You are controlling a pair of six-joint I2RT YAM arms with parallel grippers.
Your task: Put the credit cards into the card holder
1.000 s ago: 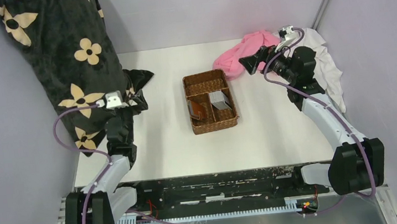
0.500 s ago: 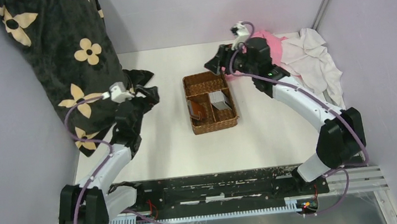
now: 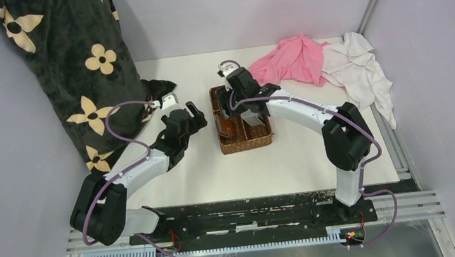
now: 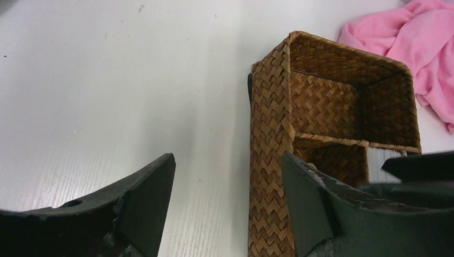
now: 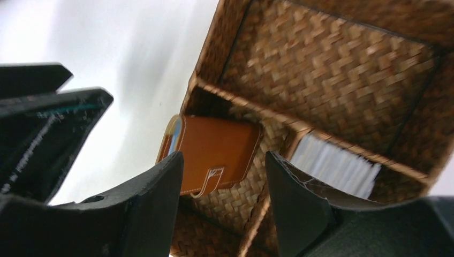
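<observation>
Here's the basket: brown wicker, tight herringbone weave, rough and matt. The card holder looks like smooth tan leather with a light sheen and pale stitching along the tab. The credit cards show only as thin pale edges, too blurred to judge the finish. The bench is white and smooth, faintly grained and softly glossy. The left tool and right tool are matt black plastic, grainy and chipped at the edges. Pink cloth and white cloth are soft and crumpled. The black flowered fabric is plush and matt.
</observation>
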